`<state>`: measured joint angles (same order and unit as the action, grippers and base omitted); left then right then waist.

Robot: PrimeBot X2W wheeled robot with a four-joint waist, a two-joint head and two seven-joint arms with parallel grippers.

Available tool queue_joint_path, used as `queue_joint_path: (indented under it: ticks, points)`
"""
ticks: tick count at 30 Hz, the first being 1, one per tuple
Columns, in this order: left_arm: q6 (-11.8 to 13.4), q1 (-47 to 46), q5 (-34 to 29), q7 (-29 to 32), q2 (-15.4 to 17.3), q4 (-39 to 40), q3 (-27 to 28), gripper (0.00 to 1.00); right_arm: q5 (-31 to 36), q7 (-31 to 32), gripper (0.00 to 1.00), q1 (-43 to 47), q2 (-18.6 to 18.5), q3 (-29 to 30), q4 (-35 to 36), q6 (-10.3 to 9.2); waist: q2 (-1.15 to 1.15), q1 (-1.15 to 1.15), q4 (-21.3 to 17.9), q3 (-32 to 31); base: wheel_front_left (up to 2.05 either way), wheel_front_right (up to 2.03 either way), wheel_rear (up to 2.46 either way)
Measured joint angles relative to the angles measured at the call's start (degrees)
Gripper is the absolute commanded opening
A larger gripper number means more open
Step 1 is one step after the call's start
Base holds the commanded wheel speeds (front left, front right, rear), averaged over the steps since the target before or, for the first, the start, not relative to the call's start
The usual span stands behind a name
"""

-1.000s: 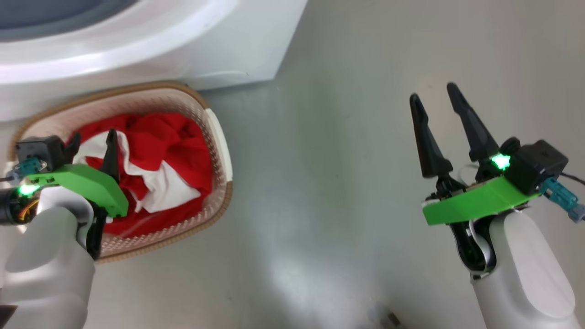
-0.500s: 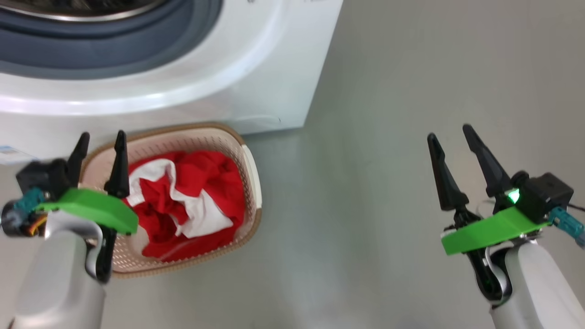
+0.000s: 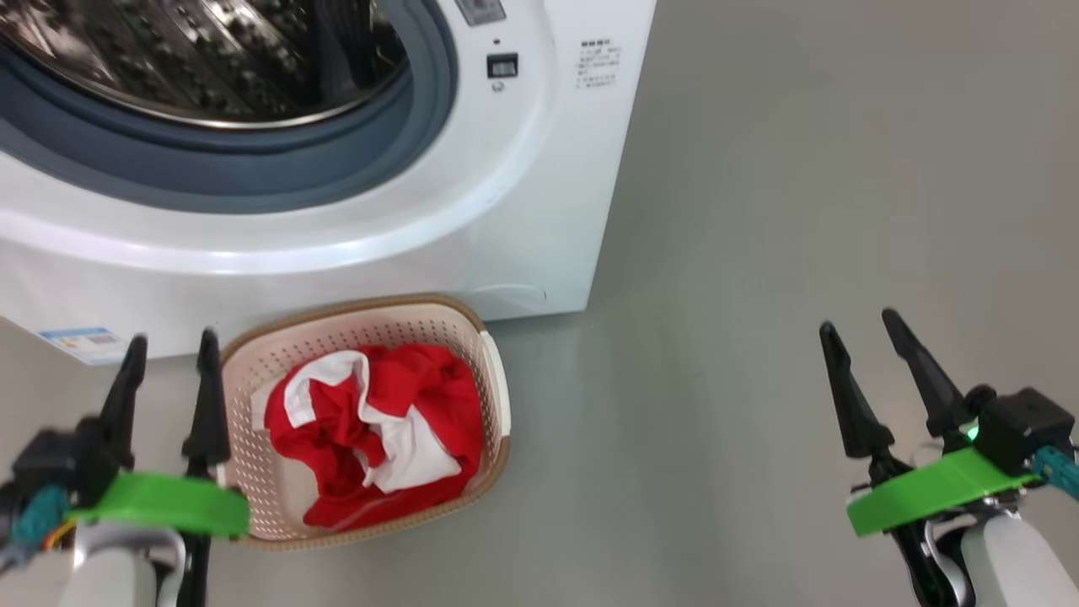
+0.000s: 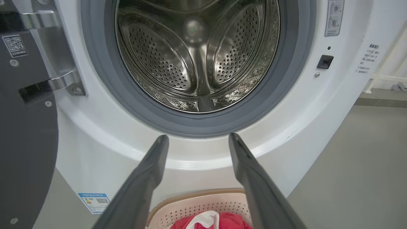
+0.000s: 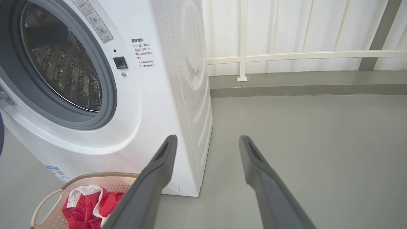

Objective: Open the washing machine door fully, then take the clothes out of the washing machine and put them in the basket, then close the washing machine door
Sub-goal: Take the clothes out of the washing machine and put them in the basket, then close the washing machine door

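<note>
**Lying in the basket [image 3: 337, 341]: red clothes [image 3: 371, 438], door [image 4: 25, 127] open**

The clothes sit crumpled inside the basket, which stands on the floor [image 3: 759, 253] just near of the washer [image 3: 539, 169]. The door is swung open to the left, and the steel drum [image 4: 197, 57] shows through the grey-rimmed mouth. The left gripper [image 3: 171, 339] hovers by the basket's left rim, jaws wide, holding nothing. The right gripper [image 3: 858, 321] hangs well to the right over the floor, jaws wide too, also holding nothing.
</note>
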<state>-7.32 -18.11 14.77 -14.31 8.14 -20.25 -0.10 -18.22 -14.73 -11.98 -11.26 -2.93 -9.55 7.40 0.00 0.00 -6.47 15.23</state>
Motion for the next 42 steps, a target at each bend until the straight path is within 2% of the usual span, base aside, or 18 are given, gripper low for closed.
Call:
queue_joint_path:
  ticks: [14, 19, 42]
  points:
    - [0.0, 14.4, -2.6, 0.0, -3.5, 13.2, 6.3, 1.0, -0.1, 0.0, 1.0, 5.3, -0.9, 1.2, 0.1, 0.0, 0.0, 0.0, 0.7, -5.5, 0.0, 0.0, 0.0]
    - [0.0, 15.6, -2.7, 0.0, -4.5, 14.4, 6.8, 1.0, -0.1, 0.0, 1.0, 5.3, -1.1, 1.5, 0.2, 0.0, 0.0, 0.0, 0.5, -6.1, 0.0, 0.0, 0.0]
    - [0.0, 15.6, -3.6, 0.0, -4.7, 15.4, 6.8, 1.0, -0.1, 0.0, 1.0, 5.3, -1.1, 1.6, 0.5, 0.0, 0.0, 0.0, 0.7, -5.2, 0.0, 0.0, 0.0]
